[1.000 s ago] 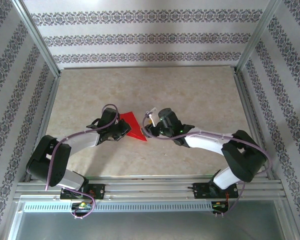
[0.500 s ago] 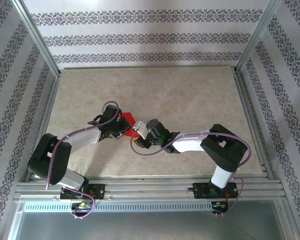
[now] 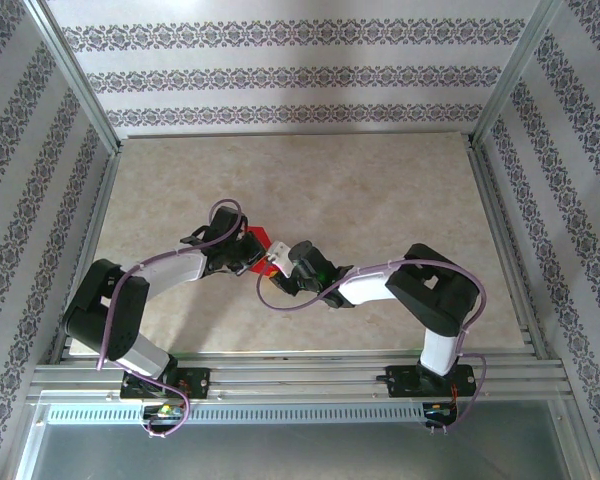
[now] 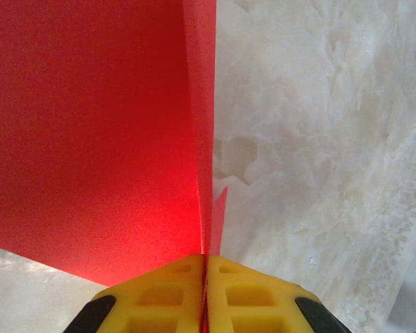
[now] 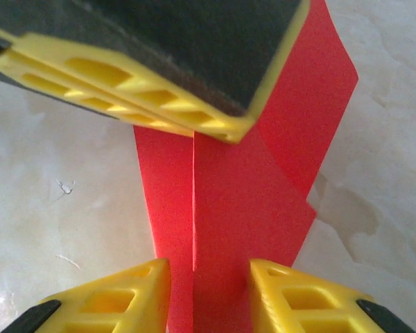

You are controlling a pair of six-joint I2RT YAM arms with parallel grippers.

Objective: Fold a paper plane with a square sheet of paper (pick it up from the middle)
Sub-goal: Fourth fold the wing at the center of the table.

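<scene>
Red sheet (image 4: pixel 90 125) already has several folds: left gripper (image 4: pixel 204 262) clamps it, right gripper (image 5: pixel 209 269) straddles it half-open; most folding's done already.

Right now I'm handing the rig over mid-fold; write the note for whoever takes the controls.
Grippers: left gripper shut on the square sheet of paper, pinching it at a fold. Right gripper open, jaws either side of the creased sheet, not pinching.
Where: sheet held between the two arms over the table, near its front middle.
Done: sheet picked up, several creases, layers overlapping.
Left: probably close the right jaws to press the crease, then the remaining folds; dart shape already there.
</scene>
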